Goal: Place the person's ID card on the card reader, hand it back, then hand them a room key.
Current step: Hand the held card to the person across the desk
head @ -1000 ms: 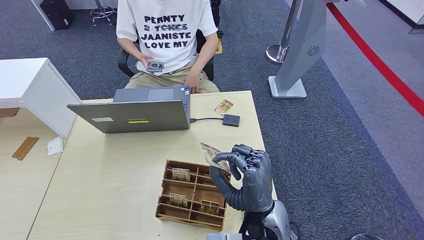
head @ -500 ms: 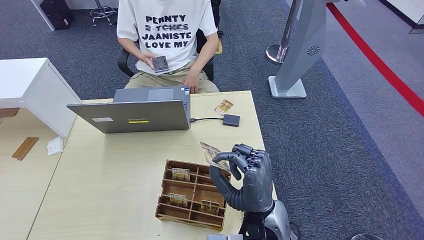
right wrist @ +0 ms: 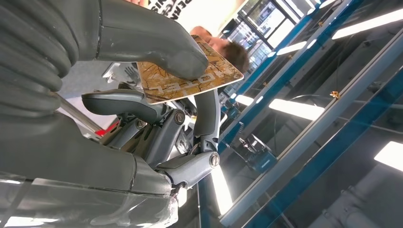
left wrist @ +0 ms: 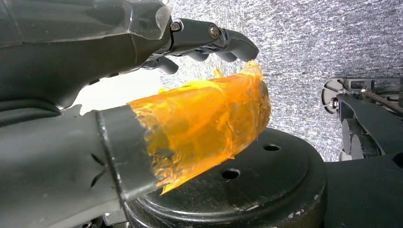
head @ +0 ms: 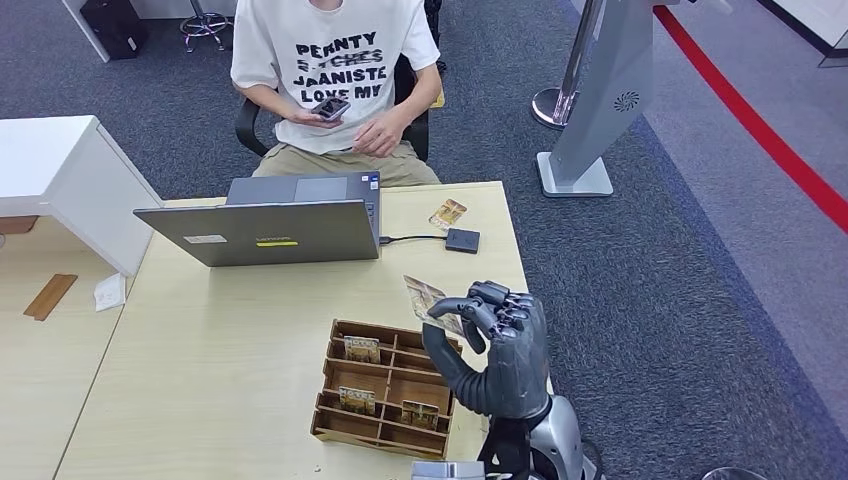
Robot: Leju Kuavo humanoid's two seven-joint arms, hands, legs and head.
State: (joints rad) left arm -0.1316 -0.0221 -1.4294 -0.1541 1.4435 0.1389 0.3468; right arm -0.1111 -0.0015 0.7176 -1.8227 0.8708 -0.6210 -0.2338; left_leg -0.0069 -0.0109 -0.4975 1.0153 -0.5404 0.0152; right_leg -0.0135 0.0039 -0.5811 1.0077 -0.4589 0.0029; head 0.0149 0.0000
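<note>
While your right hand [head: 490,345] is pinching the room key [head: 424,299] above the wooden tray [head: 345,425], you're readying it for the person [head: 335,70].

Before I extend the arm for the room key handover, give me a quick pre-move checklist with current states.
1. Room key pinched by right hand: ok.
2. Key lifted clear of the wooden tray: ok.
3. Person ready to receive: not ok, one of their hands is holding a phone.
4. ID card already back with them: cannot tell; a card lies beside the card reader.
5. Left hand holding nothing: ok.
</note>
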